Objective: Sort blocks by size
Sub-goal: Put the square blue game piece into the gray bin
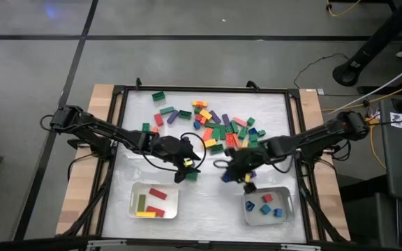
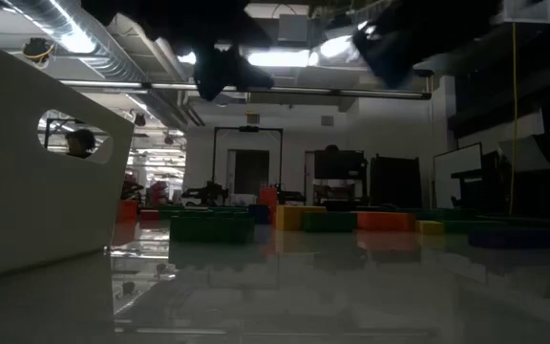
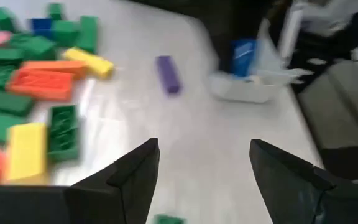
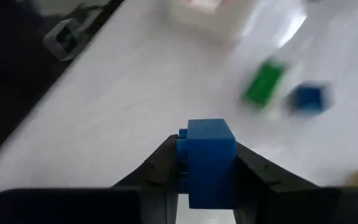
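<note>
- Blocks (image 1: 218,125) lie in a loose heap on the white table (image 1: 271,104) – red, green, yellow, purple mixed – on the far side of the 2 pale trays.
- Left tray (image 1: 155,201) holds red and yellow long bricks; right tray (image 1: 267,207) holds small blue ones.
- Left gripper (image 1: 187,167) hovers between the heap and the left tray, fingers spread wide, nothing between them.
- Right gripper (image 4: 205,171) sits just beyond the right tray, clenched on a small blue block (image 4: 211,158).
</note>
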{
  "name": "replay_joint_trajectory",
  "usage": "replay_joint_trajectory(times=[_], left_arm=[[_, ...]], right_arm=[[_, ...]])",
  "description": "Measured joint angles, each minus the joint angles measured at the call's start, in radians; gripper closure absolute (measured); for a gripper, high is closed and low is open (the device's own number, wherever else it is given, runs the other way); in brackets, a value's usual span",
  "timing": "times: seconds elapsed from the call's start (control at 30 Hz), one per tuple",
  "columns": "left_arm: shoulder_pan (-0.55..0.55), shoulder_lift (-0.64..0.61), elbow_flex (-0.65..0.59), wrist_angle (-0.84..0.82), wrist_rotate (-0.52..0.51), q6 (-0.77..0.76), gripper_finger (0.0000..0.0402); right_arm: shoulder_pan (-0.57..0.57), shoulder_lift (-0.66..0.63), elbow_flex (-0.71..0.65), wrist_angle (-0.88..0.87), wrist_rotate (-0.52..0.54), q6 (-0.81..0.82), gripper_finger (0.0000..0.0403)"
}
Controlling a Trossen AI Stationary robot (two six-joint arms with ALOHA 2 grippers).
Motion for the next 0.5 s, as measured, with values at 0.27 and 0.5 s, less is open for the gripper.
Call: replay_joint_trajectory(times=[0.27, 0.5], left_arm=[[0.008, 0.045, -0.002, -0.023, -0.076, 0.073, 0.0166], [0.033, 0.120, -0.002, -0.022, -0.085, 0.069, 0.0167]], right_arm=[[0.177, -0.031, 0.010, -0.258, -0.027, 0.333, 0.0304], [0.301, -0.031, 0.010, -0.335, -0.024, 0.529, 0.0287]])
